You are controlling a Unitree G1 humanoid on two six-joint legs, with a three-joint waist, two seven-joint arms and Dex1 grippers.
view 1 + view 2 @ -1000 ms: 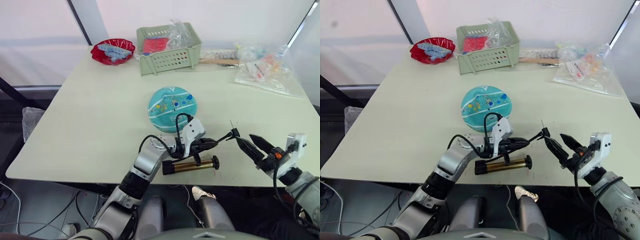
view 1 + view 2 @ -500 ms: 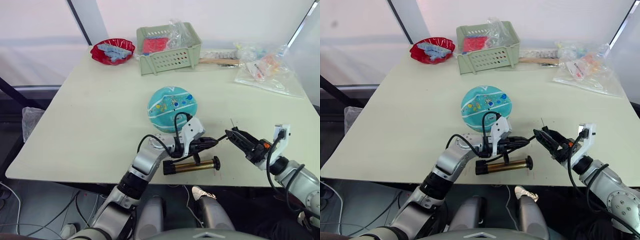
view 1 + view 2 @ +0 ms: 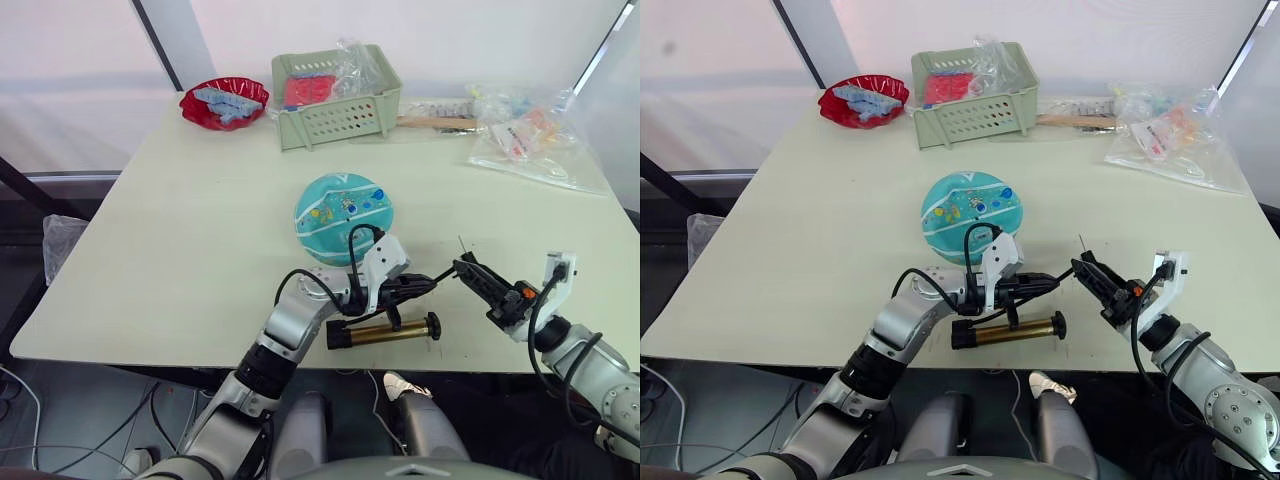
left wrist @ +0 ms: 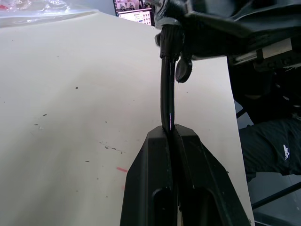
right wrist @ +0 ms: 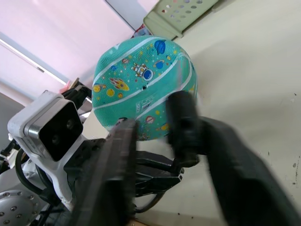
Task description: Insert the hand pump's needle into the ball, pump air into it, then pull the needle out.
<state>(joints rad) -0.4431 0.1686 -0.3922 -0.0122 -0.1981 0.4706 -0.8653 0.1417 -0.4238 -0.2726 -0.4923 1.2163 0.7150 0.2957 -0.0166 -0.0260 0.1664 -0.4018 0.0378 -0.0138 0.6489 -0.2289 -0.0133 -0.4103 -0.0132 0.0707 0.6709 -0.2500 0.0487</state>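
While the ball (image 3: 344,219) sits mid-bench on the pale green bench (image 3: 180,240), teal with white stripes and small prints, both end effectors work close together near the front edge, well short of it.

Left end effector (image 3: 428,284): fingers pressed together on the thin black hose (image 4: 168,89). Left wrist view shows the hose rising straight out from between the two black fingers (image 4: 155,160), pinched tight.

Hand pump (image 3: 383,333): brass cylinder lying flat on the bench, parallel to the front edge, just beneath the left end effector. Black T-handle at the robot's right end, black cap at the other.

Right end effector (image 3: 466,270): tips at the black fitting on the hose end, apart from the left fingertips. Right wrist view shows its two fingers (image 5: 117,155) set apart with the dark fitting (image 5: 182,123) between them; contact with the fitting cannot be told for certain, so grip is unclear.

Needle (image 3: 461,246): thin pin standing up from the fitting, pointing away from the bench, clear of the ball.

Far side of bench: green slotted basket (image 3: 338,96) with red contents and clear plastic, red bowl (image 3: 224,103) to its left, clear bags (image 3: 527,135) toward the right corner.
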